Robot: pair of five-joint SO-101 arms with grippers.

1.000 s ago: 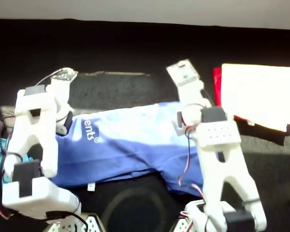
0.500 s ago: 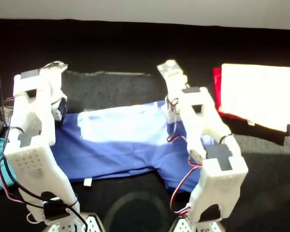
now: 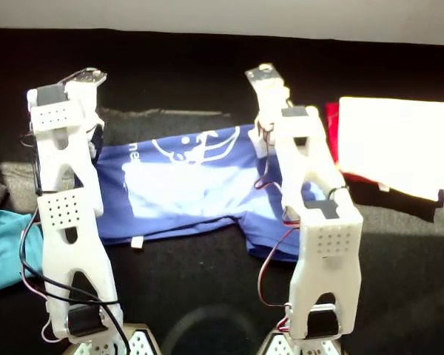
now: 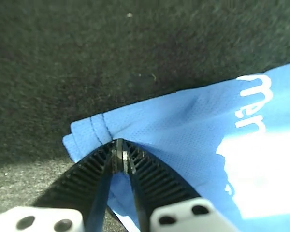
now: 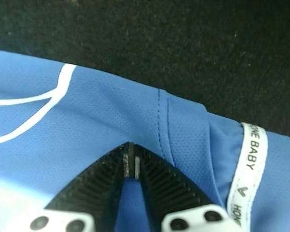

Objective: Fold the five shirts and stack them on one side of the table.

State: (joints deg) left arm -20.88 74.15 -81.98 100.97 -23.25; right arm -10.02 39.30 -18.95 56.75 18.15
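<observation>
Item: blue shirt point(image 3: 192, 185), white print uppermost; spread at table centre in the high view, 1 sleeve trailing toward 5 o'clock.

Left gripper point(image 4: 120, 157): jaws closed on the stitched hem corner at the garment's 9 o'clock edge; bite shallow, tips only just inside the cloth.

Right gripper point(image 5: 132, 164): jaws closed on blue fabric just beside a stitched seam, near the white printed tape point(image 5: 249, 164); at the garment's 2 o'clock edge.

Stack at the table's 3 o'clock: white folded shirt point(image 3: 396, 144) lying on a red shirt point(image 3: 331, 118); near the right arm.

Teal shirt point(image 3: 4, 237): heaped at 8 o'clock, unfolded.

Hazards, as judged:
- the shallow left pinch is likely to slip if the cloth is pulled taut, dropping that corner;
- unequal travel of the 2 arms would skew the fold;
- the trailing sleeve may drag and bunch under the body;
- the right arm, swinging toward 3 o'clock, could brush the stack and shift it.
</observation>
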